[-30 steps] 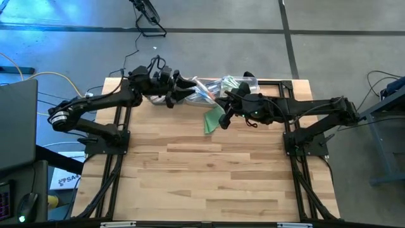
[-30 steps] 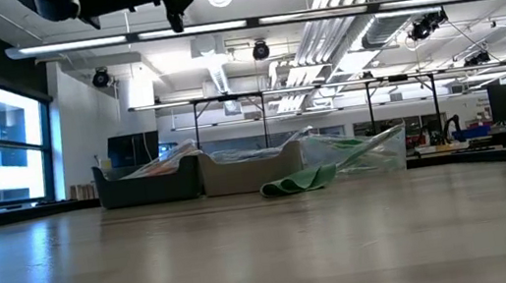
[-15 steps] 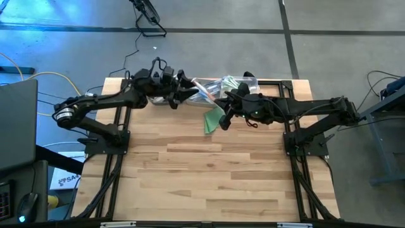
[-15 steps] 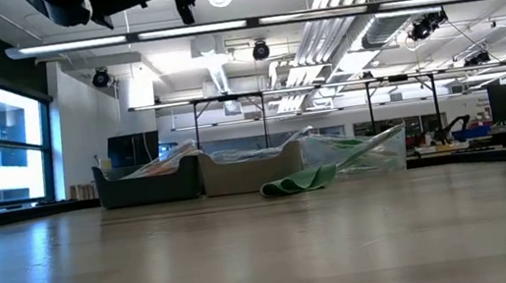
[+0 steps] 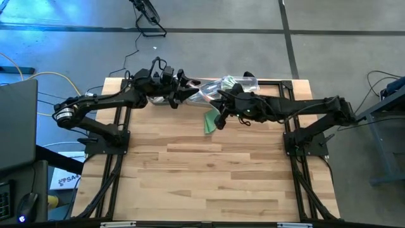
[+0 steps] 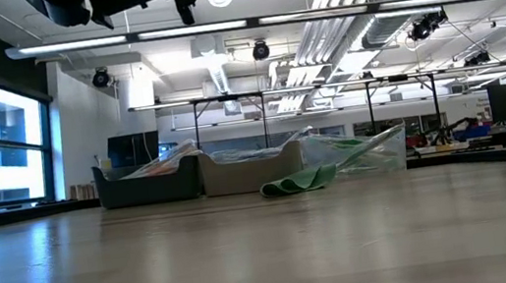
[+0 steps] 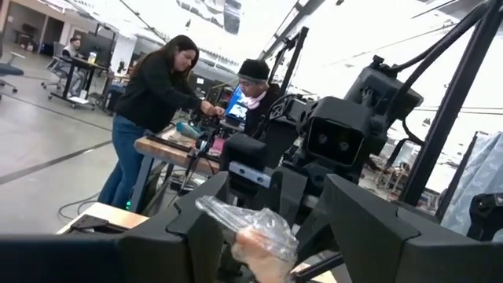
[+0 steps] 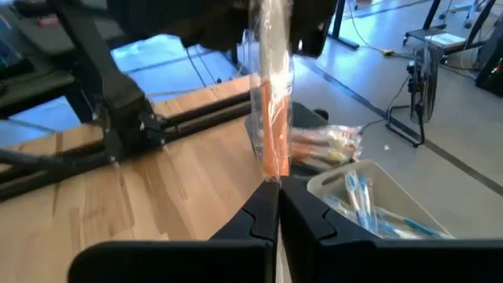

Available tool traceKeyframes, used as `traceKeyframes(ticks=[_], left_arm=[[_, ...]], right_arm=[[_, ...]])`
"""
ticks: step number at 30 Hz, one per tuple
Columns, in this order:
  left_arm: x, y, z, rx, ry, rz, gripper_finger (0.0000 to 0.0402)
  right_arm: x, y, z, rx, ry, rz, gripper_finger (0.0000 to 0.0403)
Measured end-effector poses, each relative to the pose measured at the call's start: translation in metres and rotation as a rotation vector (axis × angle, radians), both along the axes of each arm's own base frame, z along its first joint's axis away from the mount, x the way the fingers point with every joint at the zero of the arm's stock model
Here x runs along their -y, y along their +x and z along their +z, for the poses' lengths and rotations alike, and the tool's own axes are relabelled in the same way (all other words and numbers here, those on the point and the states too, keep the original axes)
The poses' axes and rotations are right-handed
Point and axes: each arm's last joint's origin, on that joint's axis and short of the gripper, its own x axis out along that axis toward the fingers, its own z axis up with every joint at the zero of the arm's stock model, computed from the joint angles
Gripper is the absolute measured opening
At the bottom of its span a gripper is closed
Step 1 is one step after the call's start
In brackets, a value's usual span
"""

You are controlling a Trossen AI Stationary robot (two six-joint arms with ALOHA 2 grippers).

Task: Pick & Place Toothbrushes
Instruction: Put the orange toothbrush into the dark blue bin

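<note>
- Right end effector [image 8: 271, 206]: fingers pressed fully together, pinching the lower edge of a clear wrapper [image 8: 269, 71] with an orange-handled toothbrush [image 8: 273, 134] inside. The brush's long axis runs upward from the fingertips, across the line of the fingers.
- Left end effector [image 7: 271, 236]: fingers part open. A crinkled clear bag [image 7: 253, 228] with something pale orange in it sits in the gap between them. I judge it is not clamped, though the view does not settle whether a finger touches it.
- The relation that matters: in the high view the two end effectors, left [image 5: 185, 92] and right [image 5: 218, 120], meet near the far edge of the tabletop [image 5: 209, 171], over the pile of bagged toothbrushes [image 5: 223, 84]. The pinched brush seems to point toward the left arm's open fingers, so a handover or a placement looks near. Which one I cannot tell.
- Bins: the right wrist view shows a pale bin [image 8: 377, 203] just beyond the brush, holding blue-accented toothbrushes [image 8: 357, 196], with more wrapped ones [image 8: 326, 145] lying beside it.
- A green cloth [image 5: 211, 120] lies on the tabletop just under the right arm.
- View differences: the low view shows a dark bin [image 6: 148, 186] and a pale bin [image 6: 249, 172] side by side with the cloth [image 6: 294, 183] in front, but only the arms' undersides along the top edge. Only the wrist views show the grip. The left wrist view alone shows two people at a bench in the room behind.
</note>
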Motion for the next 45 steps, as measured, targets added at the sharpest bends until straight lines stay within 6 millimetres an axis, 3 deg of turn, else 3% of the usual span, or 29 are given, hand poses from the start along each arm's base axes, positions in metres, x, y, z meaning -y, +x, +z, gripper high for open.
traceKeyframes(ticks=[17,31,41,45], left_arm=[[-0.0006,0.0013,-0.0043,-0.043,-0.020,-0.001,0.0200],[-0.0006,0.0013,-0.0043,-0.043,-0.020,-0.001,0.0076],[-0.0006,0.0013,-0.0043,-0.044,-0.020,-0.004,0.0019],[-0.0005,0.0013,-0.0043,-0.044,-0.019,-0.007,0.0013]], right_arm=[[0.0066,0.0111,-0.0009,0.046,-0.034,-0.010,0.0003],[0.0066,0.0111,-0.0009,0.046,-0.035,-0.009,0.0003],[0.0066,0.0110,-0.0008,0.046,-0.034,-0.009,0.0003],[0.0064,0.0111,-0.0008,0.047,-0.030,-0.002,0.0003]])
